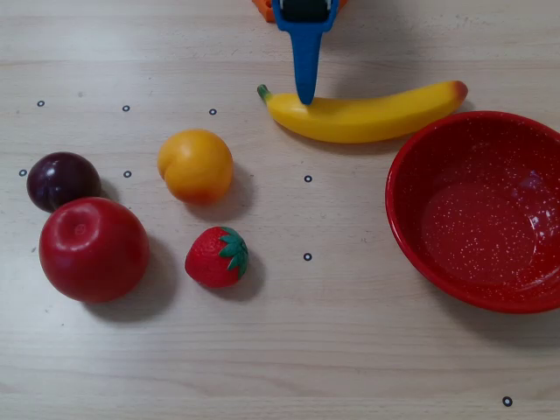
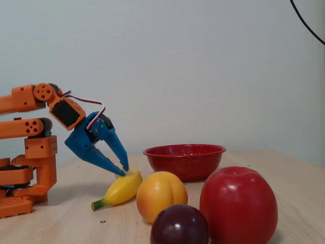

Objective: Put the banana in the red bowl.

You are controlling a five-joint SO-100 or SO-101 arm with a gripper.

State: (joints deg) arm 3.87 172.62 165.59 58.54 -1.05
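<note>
The yellow banana (image 1: 367,118) lies flat on the wooden table, green stem to the left in the overhead view, its orange-brown end close to the red bowl's rim. It also shows in the fixed view (image 2: 122,190). The red bowl (image 1: 411,166) stands empty at the right; in the fixed view (image 2: 185,162) it is behind the fruit. My blue gripper (image 1: 304,96) reaches down from the top edge, its tips on the banana's stem half. In the fixed view the gripper (image 2: 124,171) has its fingertips close together at the banana's top, with nothing between them.
A round orange-yellow fruit (image 1: 195,164), a strawberry (image 1: 216,256), a big red apple (image 1: 94,249) and a dark plum (image 1: 61,179) lie at the left. The orange arm base (image 2: 25,168) stands at the left of the fixed view.
</note>
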